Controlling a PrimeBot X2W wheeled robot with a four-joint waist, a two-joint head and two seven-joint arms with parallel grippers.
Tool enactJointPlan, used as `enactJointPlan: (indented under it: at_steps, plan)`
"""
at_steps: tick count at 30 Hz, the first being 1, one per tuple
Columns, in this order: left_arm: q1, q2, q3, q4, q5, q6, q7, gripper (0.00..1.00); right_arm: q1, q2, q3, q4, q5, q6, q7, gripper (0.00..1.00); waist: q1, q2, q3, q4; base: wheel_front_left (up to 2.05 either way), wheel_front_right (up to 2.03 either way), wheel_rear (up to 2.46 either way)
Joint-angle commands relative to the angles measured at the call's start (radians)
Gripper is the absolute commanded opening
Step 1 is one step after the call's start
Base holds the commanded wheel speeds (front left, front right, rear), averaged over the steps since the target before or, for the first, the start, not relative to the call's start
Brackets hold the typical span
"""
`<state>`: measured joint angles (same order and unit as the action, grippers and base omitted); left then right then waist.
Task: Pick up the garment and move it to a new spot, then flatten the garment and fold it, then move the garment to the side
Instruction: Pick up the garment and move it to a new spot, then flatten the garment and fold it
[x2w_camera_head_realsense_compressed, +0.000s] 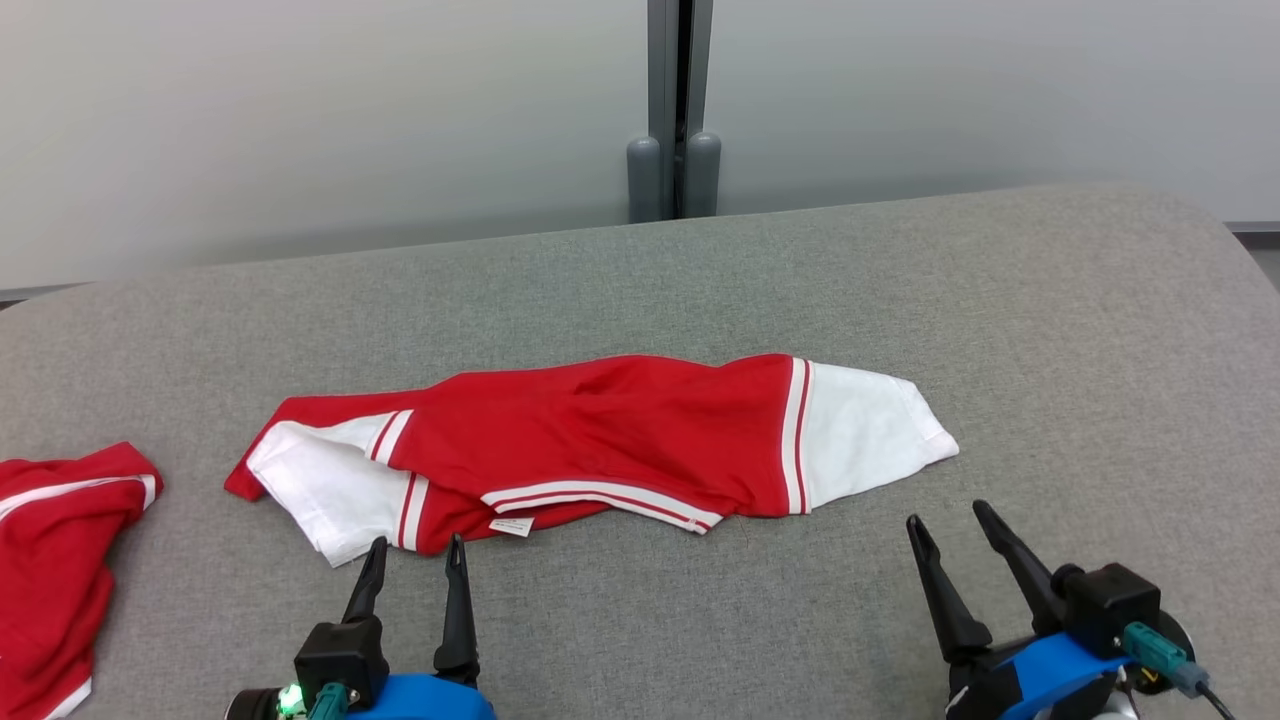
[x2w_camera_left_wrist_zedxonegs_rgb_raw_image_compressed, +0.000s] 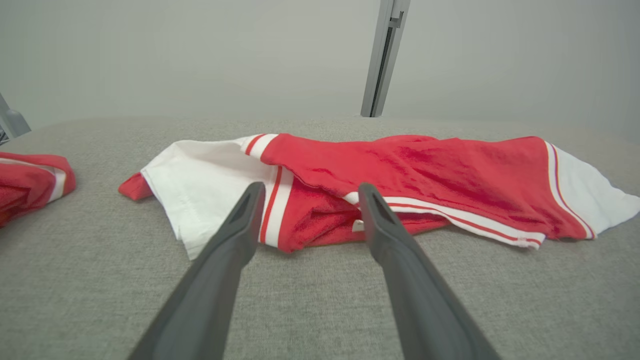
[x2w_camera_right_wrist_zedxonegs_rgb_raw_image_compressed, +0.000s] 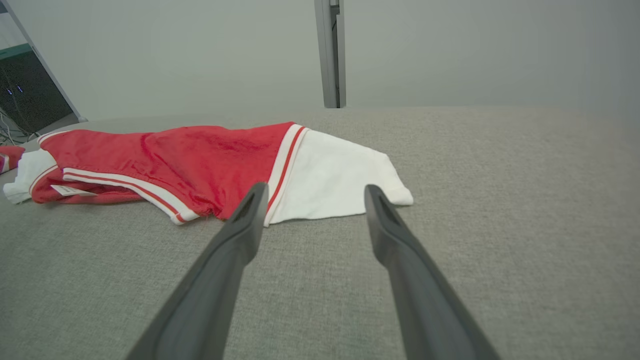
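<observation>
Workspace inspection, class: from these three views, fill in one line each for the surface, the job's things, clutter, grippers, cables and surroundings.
Surface: grey fabric-covered table, bare near the grippers.
Job's things: red-and-white garment lying crumpled and bunched lengthwise, a white sleeve at each end, label showing at its near edge.
Clutter: second garment, red, at the table's left edge, apart from the first.
Grippers: left gripper open, empty, at the garment's near edge by the left sleeve; right gripper open, empty, short of the right sleeve.
Cables: cable with a green plug at the right wrist.
Surroundings: pale wall, grey post.
</observation>
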<state>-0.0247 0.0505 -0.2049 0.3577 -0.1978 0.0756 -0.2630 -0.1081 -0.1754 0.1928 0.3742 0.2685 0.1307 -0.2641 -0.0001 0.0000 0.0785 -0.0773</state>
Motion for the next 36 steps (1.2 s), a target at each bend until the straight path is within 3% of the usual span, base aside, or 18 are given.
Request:
enactJointPlan:
  at_steps: [1, 17, 24, 36]
  plan:
    - [0.004, 0.0, 0.0, 0.004, -0.004, 0.004, -0.003, 1.0, 0.016, 0.004, -0.003, 0.003, -0.008, 0.0, 0.0, 1.0, 0.0001, 0.0, -0.006, -0.002, 0.0, 0.0, 0.0]
    - [0.007, 0.0, -0.025, 0.024, -0.016, 0.006, -0.003, 1.0, 0.034, 0.016, -0.017, 0.014, -0.014, 0.0, 0.0, 1.0, 0.0001, 0.0, -0.023, 0.033, 0.0, 0.0, 0.0]
    - [-0.026, 0.0, -0.057, 0.012, -0.019, 0.012, -0.003, 1.0, -0.041, -0.003, -0.02, 0.058, 0.021, 0.0, 0.0, 1.0, 0.0001, 0.0, 0.041, 0.057, 0.0, 0.0, 0.0]
    - [-0.105, 0.0, -0.143, -0.004, -0.044, 0.049, -0.003, 1.0, -0.189, -0.063, 0.08, 0.173, 0.059, 0.0, 0.0, 1.0, 0.0001, 0.0, 0.173, 0.15, 0.0, 0.0, 0.0]
